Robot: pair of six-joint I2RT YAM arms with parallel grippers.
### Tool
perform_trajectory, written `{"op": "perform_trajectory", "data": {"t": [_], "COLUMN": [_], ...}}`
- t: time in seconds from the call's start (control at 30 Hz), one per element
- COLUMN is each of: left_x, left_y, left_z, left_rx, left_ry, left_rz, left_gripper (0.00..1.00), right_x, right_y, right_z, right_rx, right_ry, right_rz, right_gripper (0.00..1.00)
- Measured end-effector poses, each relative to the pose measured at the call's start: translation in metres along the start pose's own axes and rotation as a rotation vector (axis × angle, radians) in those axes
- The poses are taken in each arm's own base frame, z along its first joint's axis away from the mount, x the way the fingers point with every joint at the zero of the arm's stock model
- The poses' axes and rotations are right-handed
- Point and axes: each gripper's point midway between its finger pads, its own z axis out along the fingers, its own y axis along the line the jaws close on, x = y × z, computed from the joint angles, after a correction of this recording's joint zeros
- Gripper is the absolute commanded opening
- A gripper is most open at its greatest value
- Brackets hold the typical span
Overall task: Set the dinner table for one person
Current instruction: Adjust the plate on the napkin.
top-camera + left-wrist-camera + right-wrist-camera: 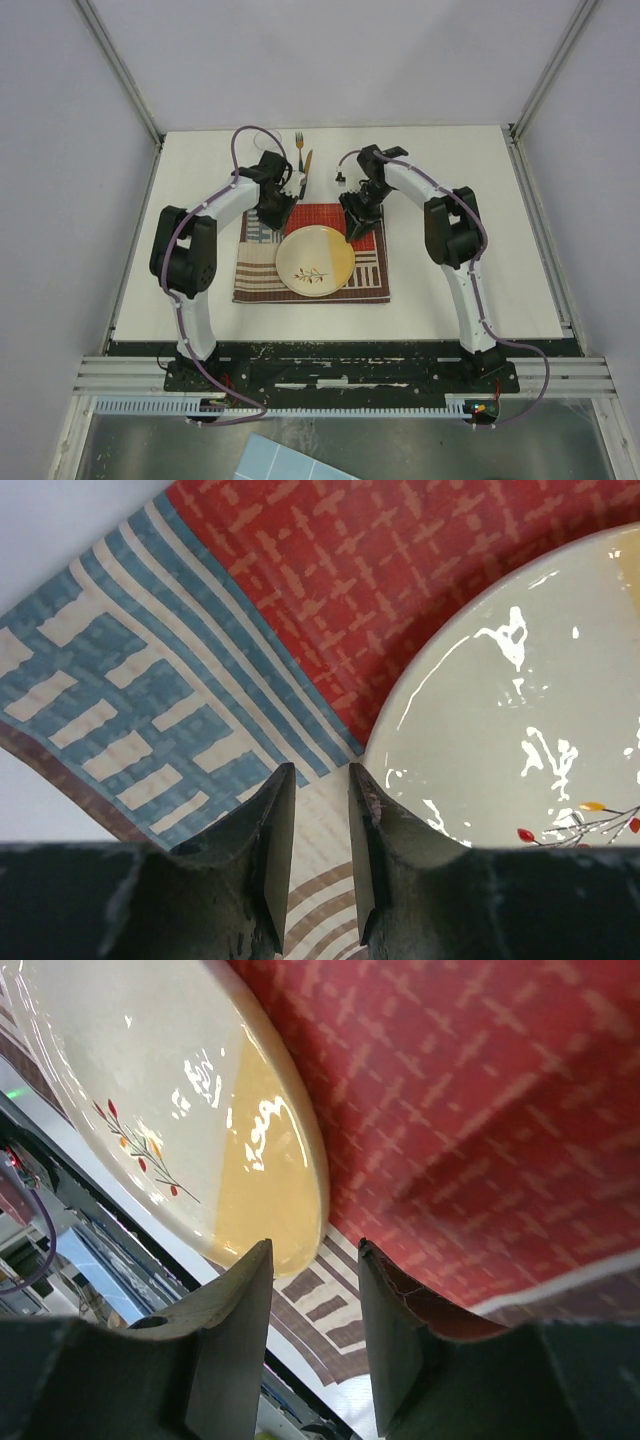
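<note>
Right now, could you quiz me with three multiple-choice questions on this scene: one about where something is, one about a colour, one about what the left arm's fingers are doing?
1. Where does the plate sit?
A) on a second plate
B) on the placemat
C) lifted in the air

2. What colour is the placemat just beyond the plate?
A) green
B) red
C) black

3. The left fingers are:
A) clamped on the plate rim
B) pressed tight together
C) apart, nothing between

Answers: 1 B, placemat shows around it; 2 B, red weave borders its far rim; 3 C, striped cloth shows through the gap.
</note>
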Motion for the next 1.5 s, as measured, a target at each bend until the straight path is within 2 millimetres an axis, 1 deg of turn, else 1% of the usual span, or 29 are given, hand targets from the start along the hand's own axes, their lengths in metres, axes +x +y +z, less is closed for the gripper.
{"op": "perform_trajectory", "data": {"t": [0.1, 0.27, 0.47, 0.6, 0.93, 1.07, 1.23, 1.33, 1.4, 1.5], "left_x": [0.001, 0.006, 0.022, 0.023, 0.021, 0.017, 0.012, 0.010, 0.012, 0.023], "left_y": [0.001, 0.002, 0.000, -0.001, -0.004, -0.006, -0.010, -0.013, -0.015, -0.020], "left_z": [0.007, 0.015, 0.025, 0.026, 0.023, 0.016, 0.002, -0.001, 0.000, 0.004], "left_rx": [-0.002, -0.006, -0.001, -0.002, 0.001, 0.001, 0.017, 0.027, 0.032, 0.038], "left_ry": [0.009, 0.019, 0.051, 0.050, 0.037, 0.019, -0.011, -0.019, -0.016, 0.013], "left_rz": [-0.003, -0.009, -0.013, -0.015, -0.016, -0.010, -0.007, -0.011, -0.016, -0.025], "left_gripper": [0.35, 0.34, 0.34, 0.33, 0.34, 0.36, 0.36, 0.36, 0.36, 0.35], "right_x": [0.003, 0.009, 0.011, 0.011, 0.011, 0.012, 0.013, 0.013, 0.013, 0.013], "right_y": [0.006, 0.003, 0.001, 0.002, 0.002, 0.003, 0.004, 0.004, 0.005, 0.005], "right_z": [0.010, 0.020, 0.022, 0.022, 0.023, 0.024, 0.024, 0.025, 0.025, 0.025], "right_rx": [-0.005, -0.005, -0.001, -0.007, -0.006, -0.004, -0.004, -0.004, -0.003, -0.003], "right_ry": [0.024, 0.055, 0.063, 0.064, 0.066, 0.068, 0.073, 0.074, 0.075, 0.074], "right_rz": [-0.011, 0.000, 0.005, 0.005, 0.002, -0.002, -0.004, -0.007, -0.007, -0.007], "right_gripper": [0.46, 0.46, 0.46, 0.45, 0.44, 0.44, 0.45, 0.45, 0.45, 0.45]}}
